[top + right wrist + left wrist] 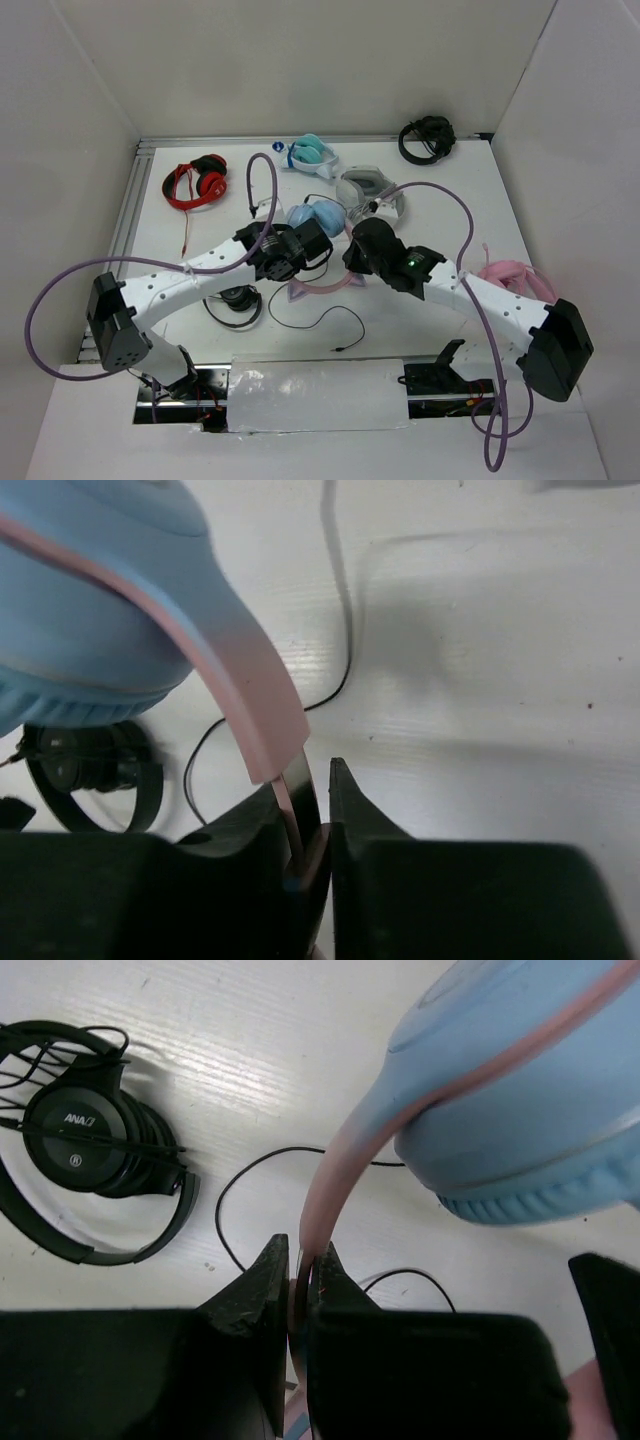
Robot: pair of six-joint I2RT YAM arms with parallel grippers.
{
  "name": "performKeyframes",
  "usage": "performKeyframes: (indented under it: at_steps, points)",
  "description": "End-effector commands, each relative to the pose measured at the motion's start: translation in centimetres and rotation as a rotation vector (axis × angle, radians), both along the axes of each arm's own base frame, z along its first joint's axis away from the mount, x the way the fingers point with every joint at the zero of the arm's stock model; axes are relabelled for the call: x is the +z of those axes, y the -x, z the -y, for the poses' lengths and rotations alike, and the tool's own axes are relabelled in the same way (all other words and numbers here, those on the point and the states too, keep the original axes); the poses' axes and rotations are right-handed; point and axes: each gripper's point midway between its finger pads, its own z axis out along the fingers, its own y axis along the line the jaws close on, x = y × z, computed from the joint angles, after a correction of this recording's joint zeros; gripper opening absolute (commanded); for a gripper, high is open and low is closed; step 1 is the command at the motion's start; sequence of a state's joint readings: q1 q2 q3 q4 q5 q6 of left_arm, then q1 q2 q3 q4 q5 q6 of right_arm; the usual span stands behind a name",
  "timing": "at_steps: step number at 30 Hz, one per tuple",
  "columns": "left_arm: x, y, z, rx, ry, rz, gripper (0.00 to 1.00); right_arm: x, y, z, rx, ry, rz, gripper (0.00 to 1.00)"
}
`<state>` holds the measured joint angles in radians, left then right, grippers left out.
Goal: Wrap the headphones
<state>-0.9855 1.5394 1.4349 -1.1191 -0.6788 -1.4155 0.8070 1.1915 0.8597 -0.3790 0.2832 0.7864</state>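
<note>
The headphones have a pink headband (322,286) with two cat ears and light blue ear cups (318,214). They are held between both arms at the table's middle. My left gripper (300,248) is shut on the headband's left side; in the left wrist view the pink band (330,1175) runs from between the closed fingers (300,1255) up to a blue cup (530,1090). My right gripper (362,248) is shut on the right side, its fingers (308,780) pinching the band's slider below the pink band (250,690). The thin black cable (335,318) lies loose in a loop on the table.
Black headphones (235,303) lie under the left arm, also in the left wrist view (85,1135). Red headphones (197,183), teal-and-white ones (310,153), grey ones (370,190) and black ones (427,138) lie at the back. All-pink headphones (515,280) lie at the right.
</note>
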Motion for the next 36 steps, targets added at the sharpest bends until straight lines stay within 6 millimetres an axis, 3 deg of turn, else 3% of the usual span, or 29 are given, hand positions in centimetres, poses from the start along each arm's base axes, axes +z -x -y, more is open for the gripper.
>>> performKeyframes:
  at_steps: [1, 3, 7, 9, 10, 14, 20, 22, 23, 24, 25, 26, 27, 28, 29, 33, 36]
  points:
    - [4.0, -2.0, 2.7, -0.111, 0.148, 0.174, 0.02, 3.6, -1.2, -1.5, 0.041, -0.050, 0.091, 0.11]
    - [4.5, -2.0, 3.2, -0.158, 0.169, 0.199, 0.08, 4.3, -1.4, -1.0, 0.018, -0.034, 0.114, 0.00]
    - [4.6, -2.0, 3.7, -0.210, 0.178, 0.210, 0.15, 5.3, -1.5, -0.1, -0.010, -0.005, 0.147, 0.00]
    - [4.7, -1.9, 3.8, -0.231, 0.178, 0.211, 0.32, 5.7, -1.4, 0.4, -0.014, 0.002, 0.165, 0.00]
    - [4.7, -1.8, 3.8, -0.234, 0.179, 0.210, 0.52, 6.1, -1.3, 0.7, -0.012, 0.001, 0.177, 0.00]
    - [4.4, -0.9, 2.8, -0.240, 0.162, 0.175, 0.99, 6.7, -1.1, 2.6, -0.052, 0.032, 0.213, 0.00]
    - [5.4, 0.5, 1.5, -0.382, 0.167, 0.238, 0.99, 7.9, -1.5, 6.2, -0.127, 0.029, 0.268, 0.00]
    - [6.6, 1.6, 1.5, -0.501, 0.225, 0.304, 0.99, 8.5, -1.4, 7.1, -0.122, 0.031, 0.300, 0.00]
    - [8.4, 2.0, 3.0, -0.632, 0.278, 0.385, 0.99, 8.7, -1.7, 7.9, -0.136, 0.034, 0.306, 0.00]
    - [8.7, 3.1, 2.1, -0.698, 0.308, 0.442, 0.99, 9.3, -1.4, 8.2, -0.108, 0.037, 0.325, 0.00]
    - [8.6, 3.8, 3.0, -0.845, 0.322, 0.516, 0.99, 10.0, -1.6, 9.3, -0.129, 0.036, 0.338, 0.00]
    - [9.9, 4.2, 2.3, -0.869, 0.308, 0.571, 0.99, 10.1, -1.8, 9.6, -0.126, 0.039, 0.341, 0.00]
    - [9.6, 4.9, 2.7, -0.921, 0.346, 0.620, 0.99, 11.3, -1.6, 9.9, -0.101, 0.045, 0.376, 0.00]
    - [10.7, 5.6, 2.1, -0.938, 0.370, 0.673, 0.99, 12.1, -1.4, 9.9, -0.072, 0.028, 0.388, 0.00]
    - [10.4, 5.8, 1.9, -0.960, 0.353, 0.683, 0.99, 13.1, -1.3, 10.8, -0.077, 0.022, 0.410, 0.00]
    - [9.1, 5.9, 1.9, -0.969, 0.323, 0.620, 0.99, 17.5, -0.9, 11.1, -0.018, -0.020, 0.495, 0.00]
    - [8.9, 5.6, 3.3, -1.023, 0.314, 0.627, 0.99, 18.5, -1.0, 10.9, 0.027, 0.001, 0.497, 0.00]
